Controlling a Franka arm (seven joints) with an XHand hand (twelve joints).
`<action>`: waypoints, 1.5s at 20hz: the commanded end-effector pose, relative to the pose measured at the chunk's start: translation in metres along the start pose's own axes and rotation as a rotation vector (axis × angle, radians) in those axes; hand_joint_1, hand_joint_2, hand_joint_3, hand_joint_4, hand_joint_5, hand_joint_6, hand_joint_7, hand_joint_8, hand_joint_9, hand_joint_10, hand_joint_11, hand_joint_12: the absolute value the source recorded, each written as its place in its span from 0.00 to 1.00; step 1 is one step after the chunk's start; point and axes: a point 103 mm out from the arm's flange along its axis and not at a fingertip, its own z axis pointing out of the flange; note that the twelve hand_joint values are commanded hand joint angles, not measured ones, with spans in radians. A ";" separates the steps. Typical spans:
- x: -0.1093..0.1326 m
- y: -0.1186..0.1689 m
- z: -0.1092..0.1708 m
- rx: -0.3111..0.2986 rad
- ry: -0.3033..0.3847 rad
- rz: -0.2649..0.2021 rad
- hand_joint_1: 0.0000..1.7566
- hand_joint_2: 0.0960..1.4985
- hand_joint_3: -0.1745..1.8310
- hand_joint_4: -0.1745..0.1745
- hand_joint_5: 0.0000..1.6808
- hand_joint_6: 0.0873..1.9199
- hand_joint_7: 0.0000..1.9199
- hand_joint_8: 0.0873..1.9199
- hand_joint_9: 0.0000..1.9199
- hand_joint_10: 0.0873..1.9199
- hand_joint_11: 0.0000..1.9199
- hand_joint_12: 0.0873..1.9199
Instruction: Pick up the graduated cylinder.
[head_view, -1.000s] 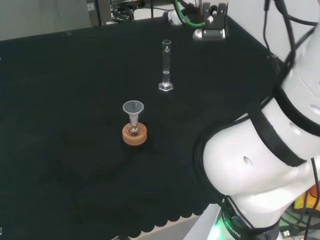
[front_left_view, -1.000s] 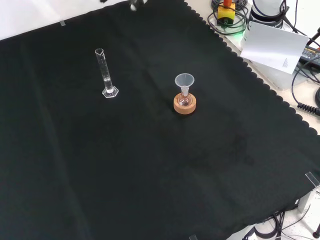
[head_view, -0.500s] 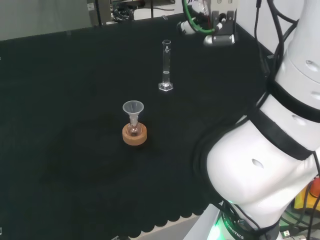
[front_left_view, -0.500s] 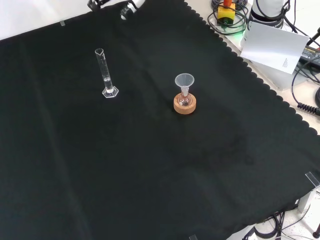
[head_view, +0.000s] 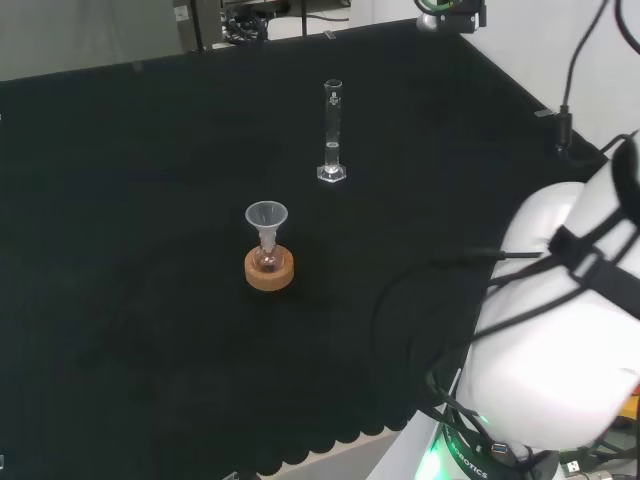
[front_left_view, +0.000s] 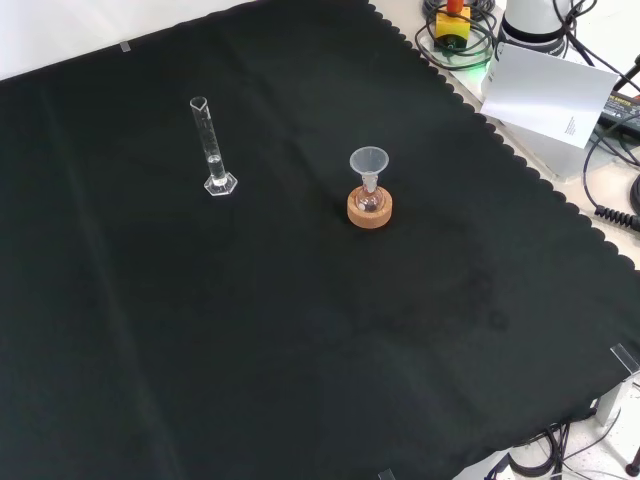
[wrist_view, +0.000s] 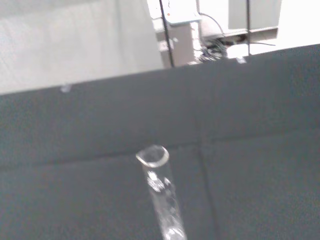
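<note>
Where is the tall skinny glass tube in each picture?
Head view: the tall glass tube stands upright, above and right of centre, behind and to the right of the funnel on its cork ring.
Front view: the tube stands in the upper left, left of the funnel and cork ring.
Wrist view: the tube appears close, its open top near the middle.
Shared landmark: the cork ring, in the head and front views.

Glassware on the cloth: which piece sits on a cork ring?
The small flask with the funnel in its neck; the graduated cylinder stands on its own foot, directly on the cloth.
</note>
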 end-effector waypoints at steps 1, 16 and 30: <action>-0.010 0.044 0.197 0.188 0.268 -0.046 0.32 0.79 0.01 0.39 0.15 0.00 0.05 0.27 0.15 0.31 0.05 0.71; -0.033 0.046 0.217 0.046 0.482 -0.109 0.43 0.72 0.00 0.37 0.19 0.00 0.09 0.29 0.21 0.30 0.09 0.70; -0.037 0.042 0.243 0.084 0.653 -0.230 0.49 0.68 0.00 0.39 0.22 0.00 0.13 0.29 0.25 0.28 0.13 0.69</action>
